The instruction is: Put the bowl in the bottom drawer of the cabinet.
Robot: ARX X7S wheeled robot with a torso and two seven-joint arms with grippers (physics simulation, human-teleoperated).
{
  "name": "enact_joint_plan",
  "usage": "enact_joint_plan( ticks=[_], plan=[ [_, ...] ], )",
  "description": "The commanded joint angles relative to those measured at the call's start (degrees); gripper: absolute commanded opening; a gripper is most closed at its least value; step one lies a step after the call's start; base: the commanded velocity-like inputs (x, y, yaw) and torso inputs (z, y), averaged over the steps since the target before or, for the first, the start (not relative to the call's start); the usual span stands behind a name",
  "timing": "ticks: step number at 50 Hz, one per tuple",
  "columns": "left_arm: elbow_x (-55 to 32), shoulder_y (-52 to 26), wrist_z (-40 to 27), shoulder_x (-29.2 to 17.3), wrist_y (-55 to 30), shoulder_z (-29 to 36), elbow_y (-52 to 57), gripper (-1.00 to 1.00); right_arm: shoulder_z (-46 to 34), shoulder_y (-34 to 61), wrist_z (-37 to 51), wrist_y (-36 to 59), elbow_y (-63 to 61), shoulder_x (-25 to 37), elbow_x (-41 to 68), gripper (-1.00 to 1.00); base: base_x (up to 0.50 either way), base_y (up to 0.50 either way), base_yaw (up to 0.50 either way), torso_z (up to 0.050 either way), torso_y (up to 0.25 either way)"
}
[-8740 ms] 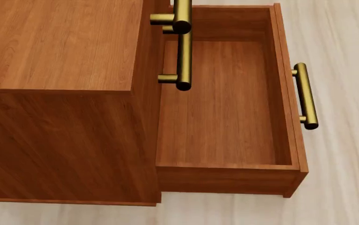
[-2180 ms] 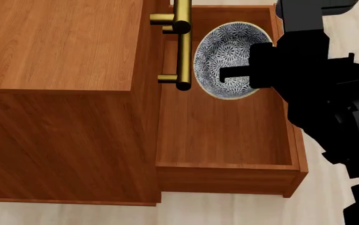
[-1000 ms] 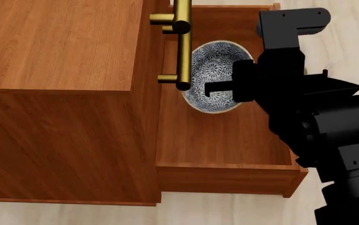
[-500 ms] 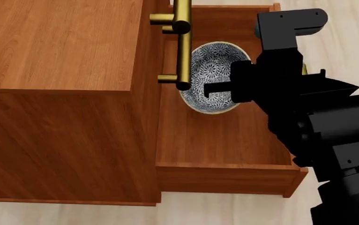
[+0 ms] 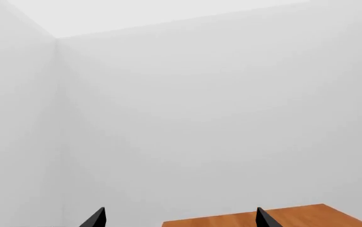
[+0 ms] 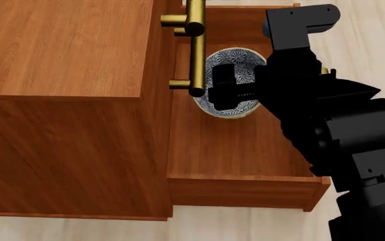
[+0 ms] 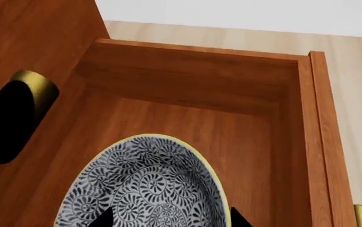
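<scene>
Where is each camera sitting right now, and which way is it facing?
Head view: on the head, looking down at the cabinet, the open bottom drawer, the bowl; right arm shows.
Left wrist view: near the left end effector, facing blank walls; only fingertips and a wood corner show.
Right wrist view: near the right end effector, looking into the drawer.
Head and right wrist views share bowl and drawer.
</scene>
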Motion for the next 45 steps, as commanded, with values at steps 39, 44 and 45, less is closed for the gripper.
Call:
enact_joint_plan(
  ticks=[39,44,45],
  plan=[
    [-2.78,1.81,-0.76,-0.43,-1.32,0.27,-1.5,1.0,1.25,1.41,12.22,9.41,-11.87,6.07,5.81,1.0,0.0,0.0,0.0,0.0,-0.002],
    [-3.05,1.51,-0.9,-0.48,-1.69,0.22,-1.17,1.0,2.24,1.62,13.46,10.39,-13.74,7.06,6.74,1.0,0.0,0.0,0.0,0.0,-0.002],
    [-3.02,1.51,-0.89,-0.51,-1.66,0.28,-1.12,1.0,2.57,1.59,13.78,10.69,-14.26,7.34,7.09,1.0,0.0,0.0,0.0,0.0,0.0]
  ],
)
